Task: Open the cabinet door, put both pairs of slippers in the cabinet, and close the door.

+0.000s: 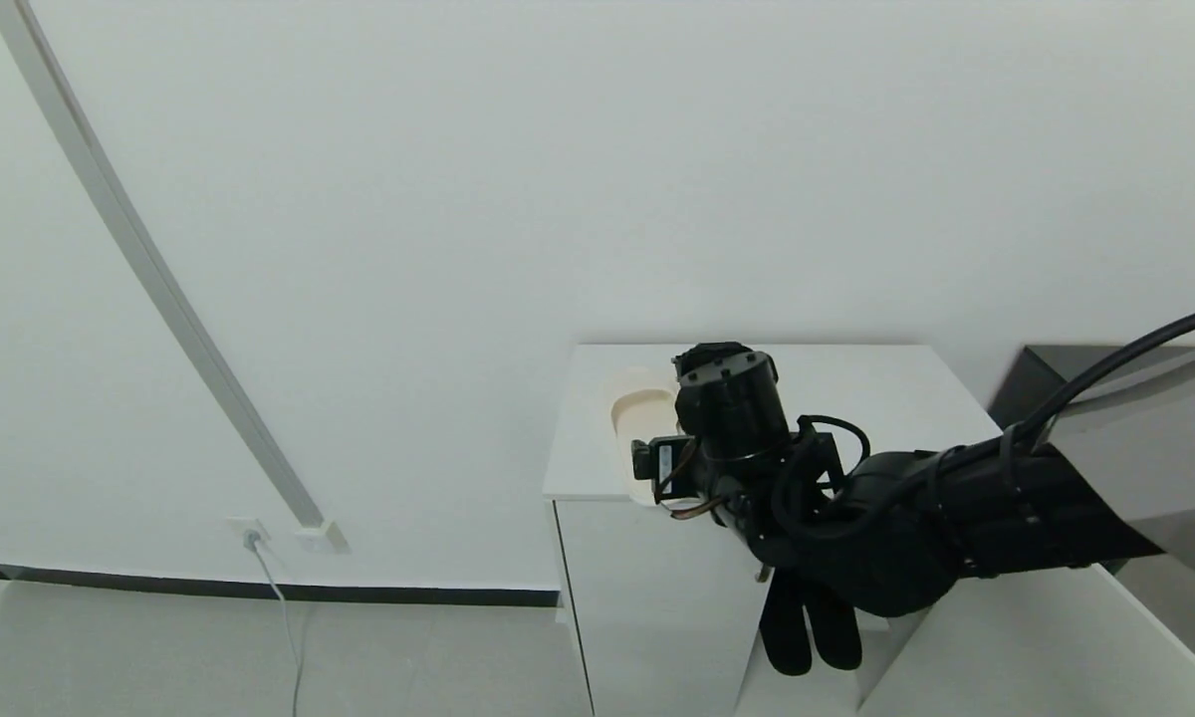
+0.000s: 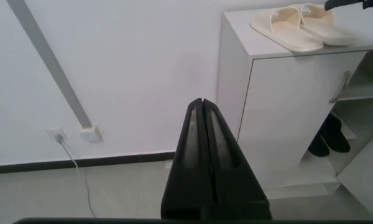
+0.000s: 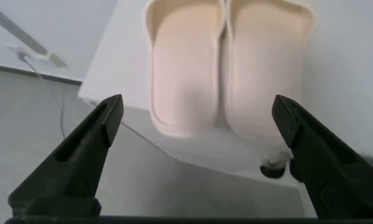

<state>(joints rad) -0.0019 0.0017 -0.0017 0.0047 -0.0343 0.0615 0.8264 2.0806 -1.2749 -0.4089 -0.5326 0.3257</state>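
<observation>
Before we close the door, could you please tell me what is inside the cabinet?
A black pair of slippers sits in the lower compartment, under a shelf. The shut door panel of the cabinet hides the rest.

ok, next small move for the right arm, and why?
Probably lower the right end effector and close on the cream slippers: it hangs open above the pair on the cabinet top, straddling it. The black slippers already sit inside.

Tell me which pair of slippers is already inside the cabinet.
The black pair, sitting inside the cabinet; the cream pair lies on its top.
</observation>
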